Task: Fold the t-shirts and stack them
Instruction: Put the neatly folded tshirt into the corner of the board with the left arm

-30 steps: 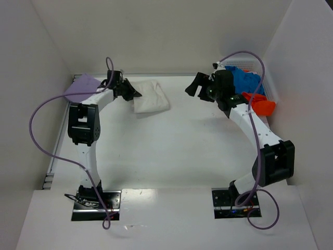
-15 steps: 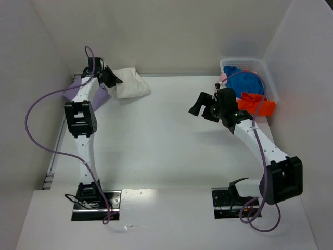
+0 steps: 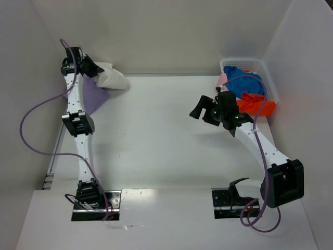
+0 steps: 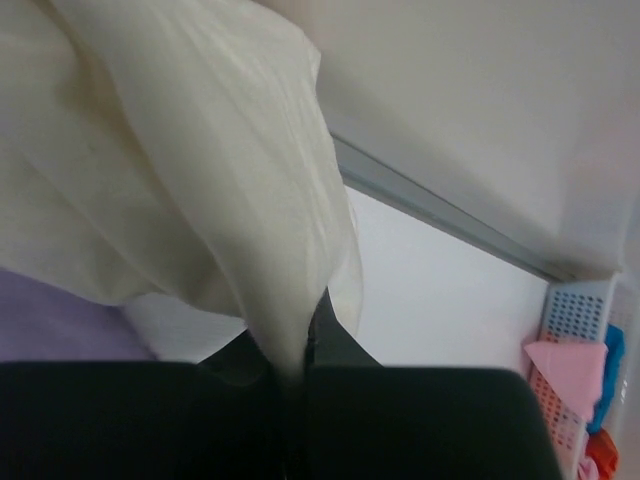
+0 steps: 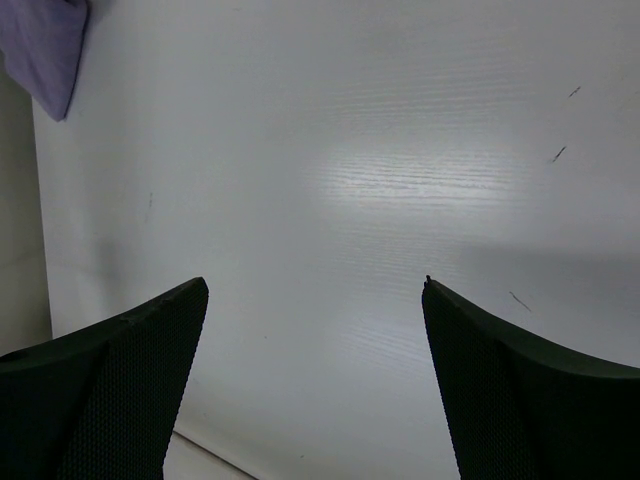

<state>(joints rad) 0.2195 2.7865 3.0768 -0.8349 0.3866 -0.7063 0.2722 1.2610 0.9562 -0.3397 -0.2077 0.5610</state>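
My left gripper [image 3: 93, 69] is shut on the folded off-white t-shirt [image 3: 112, 78] and holds it in the air at the far left corner, above the lavender t-shirt [image 3: 92, 96] lying flat there. In the left wrist view the off-white t-shirt [image 4: 190, 170] hangs from the closed jaws, with the lavender t-shirt [image 4: 50, 320] below. My right gripper [image 3: 204, 110] is open and empty above the bare table, right of centre. The blue t-shirt [image 3: 244, 82], the orange-red t-shirt [image 3: 257, 104] and the pale pink t-shirt [image 3: 222, 79] lie in the basket.
The white mesh basket [image 3: 250, 63] stands at the far right corner, against the right wall. White walls close in the table at the back and on both sides. The basket also shows in the left wrist view [image 4: 580, 310].
My left gripper has carried the off-white t-shirt left and back, from the table's far middle up over the lavender t-shirt. My right gripper has moved lower and toward the table's front.
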